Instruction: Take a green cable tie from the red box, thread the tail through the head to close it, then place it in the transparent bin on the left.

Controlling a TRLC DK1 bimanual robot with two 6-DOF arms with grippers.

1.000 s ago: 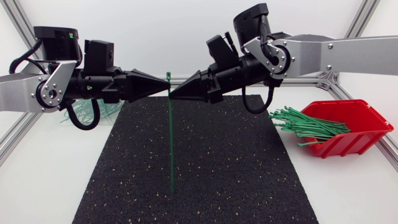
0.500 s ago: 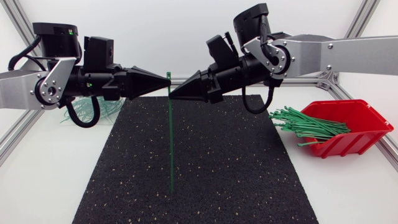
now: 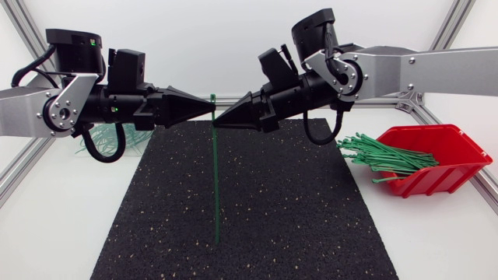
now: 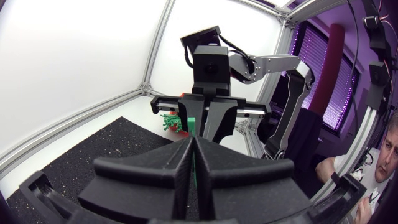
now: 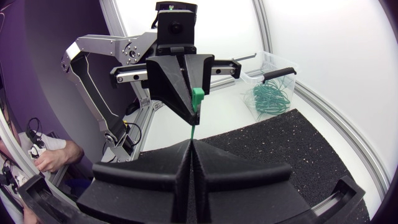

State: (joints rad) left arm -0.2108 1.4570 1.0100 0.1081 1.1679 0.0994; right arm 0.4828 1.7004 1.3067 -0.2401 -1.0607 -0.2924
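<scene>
Inspection finding: left gripper [image 3: 208, 111] and right gripper [image 3: 216, 120] meet tip to tip above the black speckled rubber mat [image 3: 296, 210]. Each has its fingers pressed together on the thin green plastic cable tie [image 3: 215, 179]. The tie hangs upright with its head uppermost. The red plastic box [image 3: 455, 159] stands well apart, to the right.

Mat [image 3: 257, 202] mid-table [image 3: 54, 225]. Box [image 3: 455, 155] to its right, with spare ties [image 3: 381, 155] sticking out toward the mat. Bin [image 5: 273, 68] back left. Left gripper [image 3: 204, 109] and right gripper [image 3: 220, 118] tip to tip above the mat's rear edge, both jaws on the cable tie [image 3: 215, 179], which hangs down.
</scene>
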